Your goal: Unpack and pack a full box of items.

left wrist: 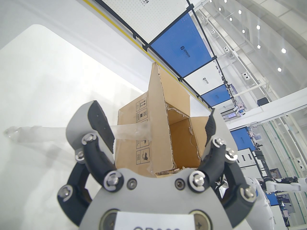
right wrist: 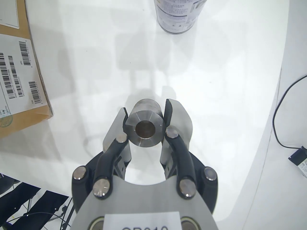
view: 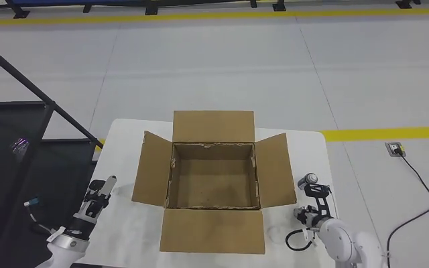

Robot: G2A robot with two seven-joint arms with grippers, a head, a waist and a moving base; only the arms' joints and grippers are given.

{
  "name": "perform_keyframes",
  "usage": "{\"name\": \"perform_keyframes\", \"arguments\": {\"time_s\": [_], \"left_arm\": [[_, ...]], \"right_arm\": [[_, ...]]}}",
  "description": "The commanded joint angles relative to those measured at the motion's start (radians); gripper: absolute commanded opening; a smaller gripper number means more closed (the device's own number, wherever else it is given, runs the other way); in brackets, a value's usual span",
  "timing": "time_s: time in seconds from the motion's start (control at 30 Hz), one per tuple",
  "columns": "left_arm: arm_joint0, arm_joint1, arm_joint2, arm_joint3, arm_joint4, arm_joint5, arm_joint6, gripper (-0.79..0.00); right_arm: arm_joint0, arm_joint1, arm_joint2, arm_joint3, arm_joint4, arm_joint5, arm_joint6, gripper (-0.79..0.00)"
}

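Table (view: 124, 161): white.
Cardboard box (view: 213, 184): table centre, flaps open, interior looks empty.
Left end effector (left wrist: 153, 113): 8 o'clock of box, spread, holding nothing.
Right end effector (right wrist: 146, 108): 4 o'clock of box, pinching the cylinder.
Spray can (right wrist: 177, 5): upright, near.
Steel cylinder (right wrist: 145, 126): smooth, probably heavy. If packing, grip firmly, clear the 3 o'clock flap, lower gently.

matt brown cardboard box (view: 213, 231), torn rough edges; brushed metal cylinder (right wrist: 145, 126); glossy white table (view: 127, 144)
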Motion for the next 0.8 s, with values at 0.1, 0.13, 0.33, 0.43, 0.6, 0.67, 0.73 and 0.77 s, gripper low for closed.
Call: {"name": "perform_keyframes", "arguments": {"time_s": [0.1, 0.13, 0.33, 0.43, 0.6, 0.67, 0.73, 0.77], "left_arm": [[0.0, 0.0, 0.0, 0.0, 0.0, 0.0, 0.0, 0.0], [0.0, 0.0, 0.0, 0.0, 0.0, 0.0, 0.0, 0.0], [0.0, 0.0, 0.0, 0.0, 0.0, 0.0, 0.0, 0.0], [0.0, 0.0, 0.0, 0.0, 0.0, 0.0, 0.0, 0.0], [0.0, 0.0, 0.0, 0.0, 0.0, 0.0, 0.0, 0.0], [0.0, 0.0, 0.0, 0.0, 0.0, 0.0, 0.0, 0.0], [0.0, 0.0, 0.0, 0.0, 0.0, 0.0, 0.0, 0.0], [0.0, 0.0, 0.0, 0.0, 0.0, 0.0, 0.0, 0.0]], "right_arm": [[-0.01, 0.003, -0.001, 0.001, 0.015, 0.002, -0.016, -0.354], [-0.012, 0.003, -0.002, 0.0, 0.017, 0.002, -0.018, -0.336], [-0.046, 0.005, 0.006, -0.09, 0.046, 0.01, -0.1, -0.046], [-0.077, 0.005, 0.004, -0.16, 0.103, -0.021, -0.142, 0.0], [-0.071, 0.007, -0.025, -0.17, 0.148, -0.082, -0.147, 0.0], [-0.055, 0.008, -0.046, -0.155, 0.158, -0.101, -0.141, 0.0], [-0.037, 0.008, -0.071, -0.141, 0.171, -0.122, -0.147, 0.0], [-0.028, 0.008, -0.085, -0.135, 0.178, -0.131, -0.155, 0.0]]}}
